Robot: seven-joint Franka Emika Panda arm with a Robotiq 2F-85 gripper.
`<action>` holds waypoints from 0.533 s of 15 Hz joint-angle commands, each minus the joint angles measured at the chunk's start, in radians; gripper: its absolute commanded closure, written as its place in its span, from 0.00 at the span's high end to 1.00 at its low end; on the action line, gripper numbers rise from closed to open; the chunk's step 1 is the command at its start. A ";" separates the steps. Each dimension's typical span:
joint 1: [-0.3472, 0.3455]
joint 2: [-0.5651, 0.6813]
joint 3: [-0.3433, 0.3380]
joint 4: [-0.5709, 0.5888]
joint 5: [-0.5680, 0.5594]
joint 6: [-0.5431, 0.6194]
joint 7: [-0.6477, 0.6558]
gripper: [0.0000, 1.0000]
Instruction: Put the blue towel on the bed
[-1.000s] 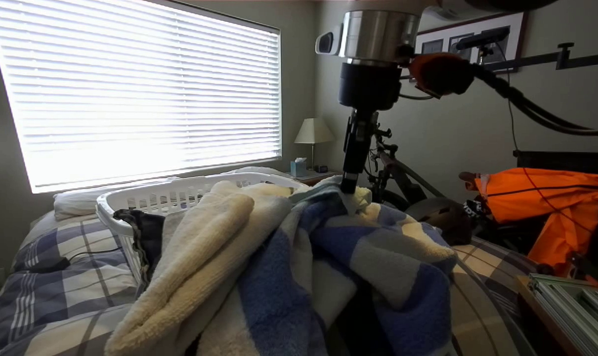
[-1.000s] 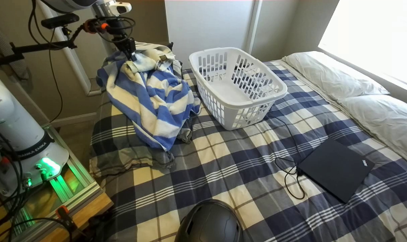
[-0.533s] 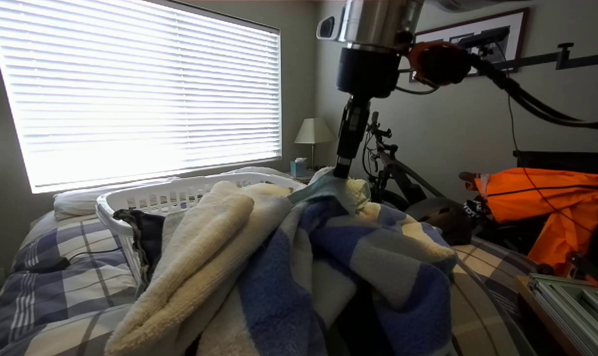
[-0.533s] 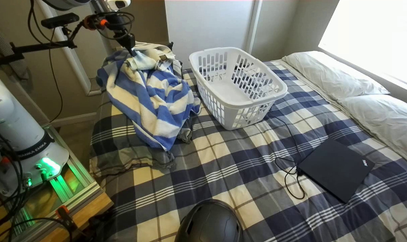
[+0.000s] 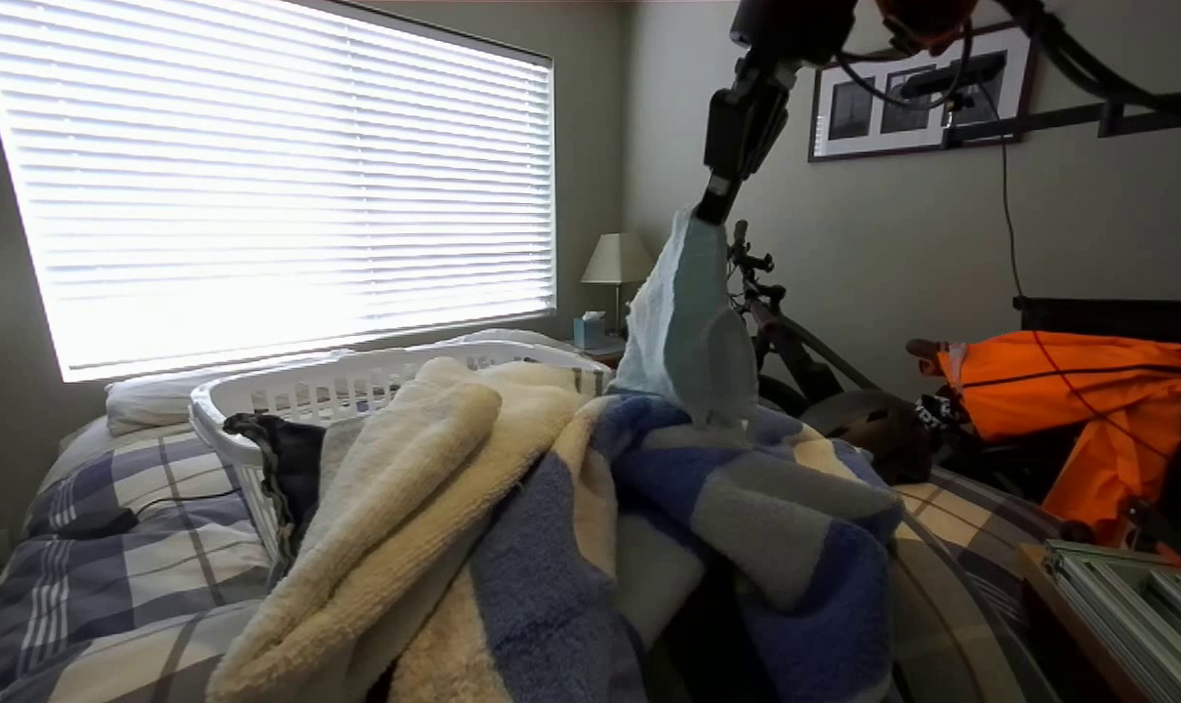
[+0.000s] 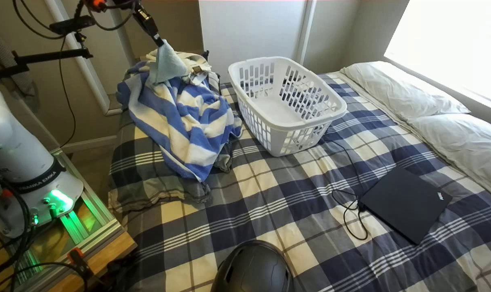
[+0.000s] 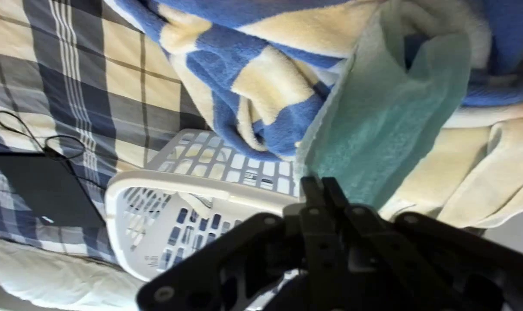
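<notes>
A small light blue towel [image 5: 683, 322] hangs from my gripper [image 5: 712, 207] in both exterior views. My gripper [image 6: 160, 42] is shut on its upper corner, and the towel [image 6: 168, 65] spreads downward to the pile of larger towels. I cannot tell whether its lower edge still touches the pile. In the wrist view the fingertips [image 7: 324, 179] pinch the towel's edge, and the towel [image 7: 387, 116] looks teal. The bed [image 6: 249, 202] has a plaid cover. A blue-and-white striped towel [image 6: 188, 125] lies heaped on it with cream towels [image 5: 405, 459], under the gripper.
A white laundry basket [image 6: 286, 127] stands on the bed beside the pile. A black laptop [image 6: 405, 205] with a cable and a dark helmet [image 6: 255, 267] lie on the bed. White pillows [image 6: 403, 89] line the window side. A bicycle [image 5: 795, 342] stands behind the pile in an exterior view.
My gripper has risen from the pile and tilted, lifting the light blue towel by its corner. The towel was crumpled on top before and now hangs stretched. The striped towel has stayed in place.
</notes>
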 commanded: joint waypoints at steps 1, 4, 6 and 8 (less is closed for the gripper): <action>-0.095 -0.179 -0.075 -0.073 0.021 -0.049 0.006 0.01; -0.212 -0.250 -0.165 -0.086 0.005 -0.067 -0.008 0.01; -0.290 -0.265 -0.221 -0.083 0.003 -0.050 -0.003 0.01; -0.291 -0.236 -0.204 -0.063 0.016 -0.060 -0.016 0.05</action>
